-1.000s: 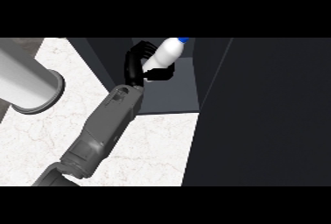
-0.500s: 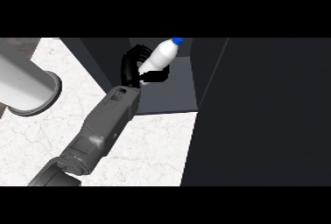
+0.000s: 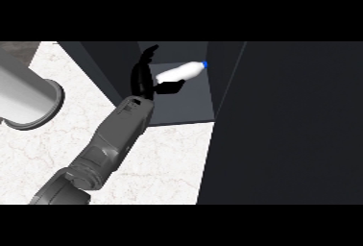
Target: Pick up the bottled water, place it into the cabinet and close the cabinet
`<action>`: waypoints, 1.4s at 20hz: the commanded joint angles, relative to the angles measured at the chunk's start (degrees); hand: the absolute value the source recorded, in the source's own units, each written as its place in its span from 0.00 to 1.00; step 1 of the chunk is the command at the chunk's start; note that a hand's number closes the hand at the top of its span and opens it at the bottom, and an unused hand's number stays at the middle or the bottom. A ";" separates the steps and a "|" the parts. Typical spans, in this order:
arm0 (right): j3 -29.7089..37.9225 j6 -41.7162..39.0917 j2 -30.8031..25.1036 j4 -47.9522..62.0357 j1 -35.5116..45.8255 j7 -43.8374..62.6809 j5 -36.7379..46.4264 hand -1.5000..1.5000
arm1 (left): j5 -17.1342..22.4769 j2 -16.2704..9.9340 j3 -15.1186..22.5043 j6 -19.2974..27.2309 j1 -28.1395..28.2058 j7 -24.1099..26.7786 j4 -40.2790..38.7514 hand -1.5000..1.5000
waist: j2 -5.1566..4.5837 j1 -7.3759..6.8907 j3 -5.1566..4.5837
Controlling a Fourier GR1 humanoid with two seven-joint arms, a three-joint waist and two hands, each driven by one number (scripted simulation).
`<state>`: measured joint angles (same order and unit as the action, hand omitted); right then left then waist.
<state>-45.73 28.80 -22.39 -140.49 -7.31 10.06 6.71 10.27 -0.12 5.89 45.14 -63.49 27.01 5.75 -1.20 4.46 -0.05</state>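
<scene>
At the counter's (image 3: 163, 158) left edge stood a large grey cylinder (image 3: 28, 98), well clear of the work. One grey forearm reached up from the lower edge toward the cabinet (image 3: 184, 108) at the counter's far side; which arm it was could not be told. Its robot hand (image 3: 145, 79) had straight, spread fingers and gripped nothing, the thumb just below the bottled water (image 3: 181, 72). The bottle lay tilted inside the cabinet, blue cap toward the right wall, apparently released. The dark door (image 3: 284, 125) at right stood open, closing not yet done.
</scene>
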 commanded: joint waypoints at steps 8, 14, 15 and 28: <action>-2.33 -1.19 -2.30 -5.07 -2.30 0.09 0.80 0.00 | -0.52 -0.62 -1.04 2.99 0.01 0.68 -1.66 0.00 | -0.15 0.18 -0.06; -4.47 -0.15 -0.94 -5.86 -1.33 0.94 2.22 0.00 | 0.99 0.12 -2.62 -5.22 2.55 7.56 3.01 0.00 | 0.07 0.06 -0.17; -1.39 -1.38 -2.57 -4.37 -0.70 1.20 0.17 0.00 | 2.21 0.12 -3.81 -7.71 0.76 7.67 5.14 0.00 | 0.17 -0.84 -0.11; -0.22 0.04 -3.12 -5.35 -1.92 1.65 0.64 0.00 | 11.53 0.12 -3.00 -30.23 6.98 13.95 15.09 1.00 | 1.30 -3.15 0.01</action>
<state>-45.94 29.15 -24.38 -141.20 -8.02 9.97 5.40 19.49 0.10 3.21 20.77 -58.60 41.30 17.70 -0.42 2.90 -0.12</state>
